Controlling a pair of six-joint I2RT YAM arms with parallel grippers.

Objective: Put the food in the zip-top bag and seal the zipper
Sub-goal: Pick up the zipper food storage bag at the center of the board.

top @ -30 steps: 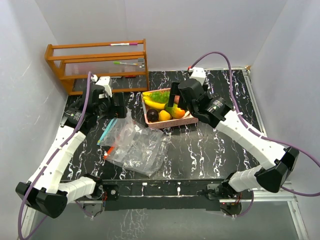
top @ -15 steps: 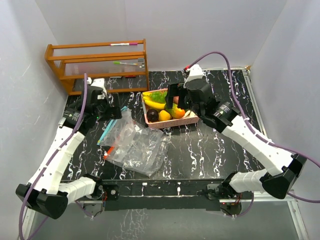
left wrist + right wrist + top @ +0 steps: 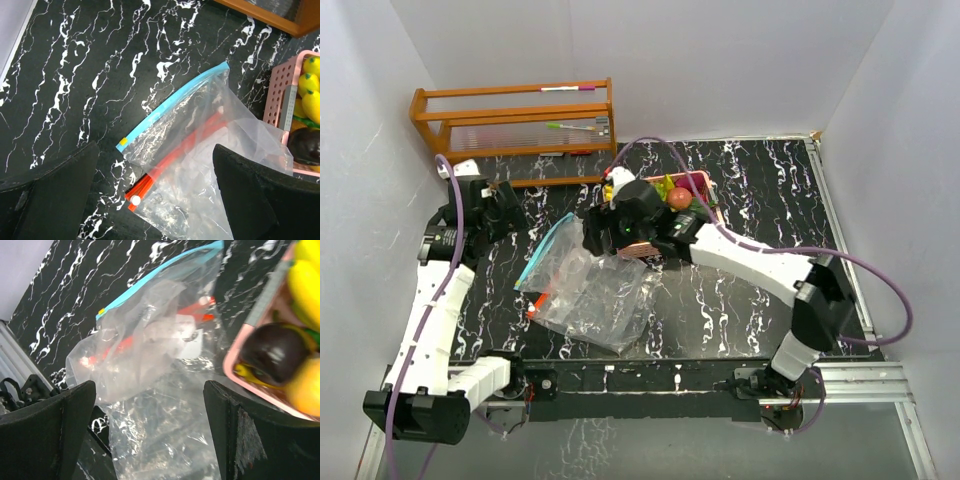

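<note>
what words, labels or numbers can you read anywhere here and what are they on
No text can be read in any view.
zip-top bag: no print; the small yellow patch on its blue zipper strip is too small to show any lettering.
pens on the wooden rack: too small to read.
pink tray and toy food: no lettering shows.

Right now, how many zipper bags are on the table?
2. One with a blue zipper lies left of the pink tray. One with a red zipper overlaps it and shows through its clear plastic. The crumpled plastic could hide another.
</note>
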